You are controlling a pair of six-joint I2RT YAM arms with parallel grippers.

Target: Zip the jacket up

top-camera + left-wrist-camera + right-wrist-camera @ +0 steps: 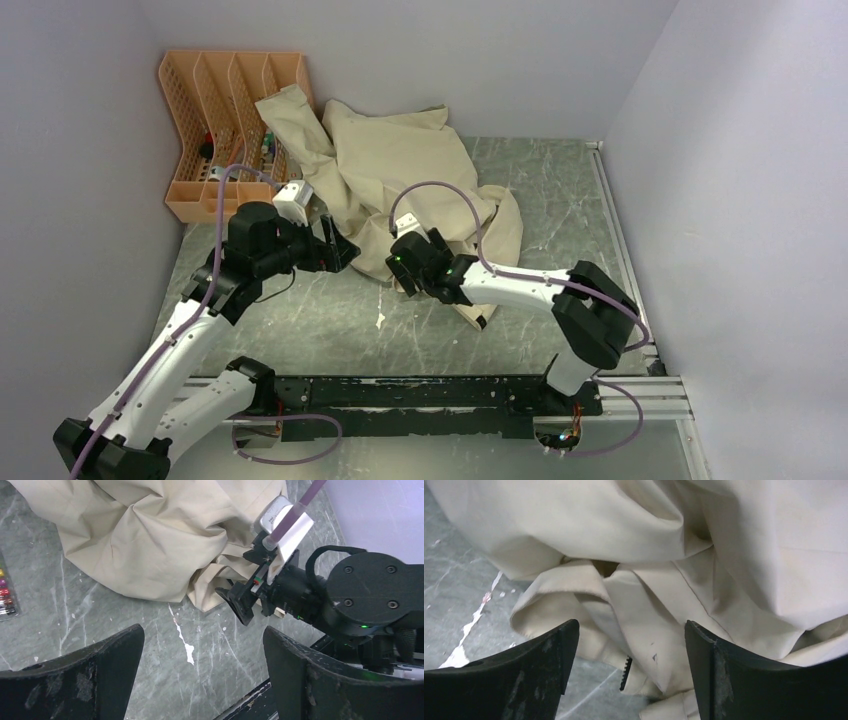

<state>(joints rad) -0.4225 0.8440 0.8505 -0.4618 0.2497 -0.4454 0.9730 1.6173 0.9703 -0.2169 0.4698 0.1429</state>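
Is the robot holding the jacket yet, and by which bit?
No, nothing is held. The right pincer is open over the jacket, at its crumpled edge near some zipper teeth; the left pincer is open over the table.

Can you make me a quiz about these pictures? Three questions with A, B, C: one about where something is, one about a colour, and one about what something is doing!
1. Where is the orange rack?
A. far left corner of the table
B. near right corner
C. between the two arm bases

2. What colour is the jacket?
A. blue
B. beige
C. red

3. How is the left gripper?
A. open, with nothing in it
B. shut on the jacket
C. shut on the rack

Answers:
1 A: seen from above, it is at the far edge, on the left.
2 B: the crumpled cloth is pale beige.
3 A: its fingers stand wide apart with only bare table between them.
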